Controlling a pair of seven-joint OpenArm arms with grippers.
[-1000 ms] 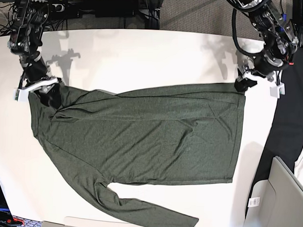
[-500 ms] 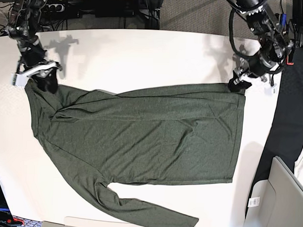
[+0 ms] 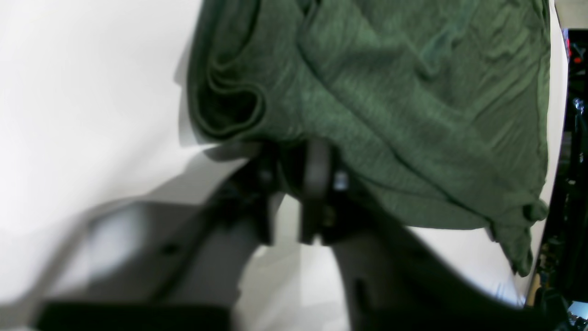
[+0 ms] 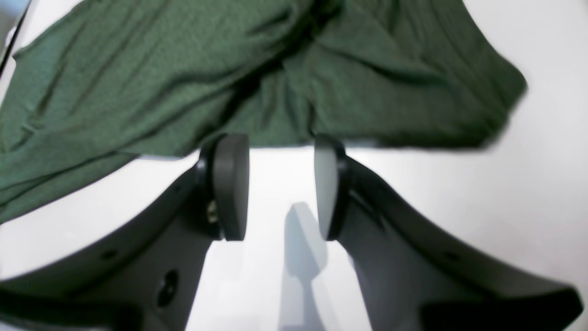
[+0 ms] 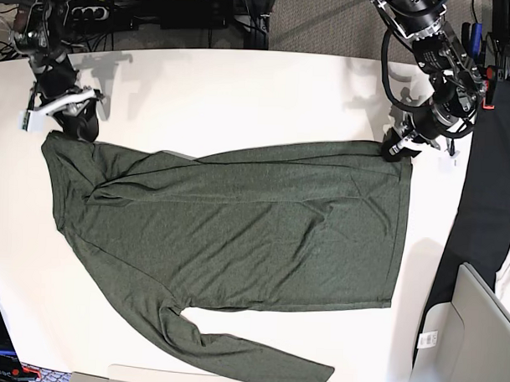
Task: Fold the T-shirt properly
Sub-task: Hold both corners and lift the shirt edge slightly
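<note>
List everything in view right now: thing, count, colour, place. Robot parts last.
T-shirt: 1, dark olive green, spread flat across the table, one long sleeve trailing along the near edge.
table: 1, white, under the shirt.
black cloth: 1, black, off the table's right side in the base view.
grey bin: 1, light grey, bottom right corner of the base view.
cables and gear: several, black, behind the table's far edge.
left pincer: 1, black, at the shirt's far right corner in the base view, closing at the fabric edge.
right pincer: 1, black, at the shirt's far left corner, jaws apart, fabric just beyond the tips.
</note>
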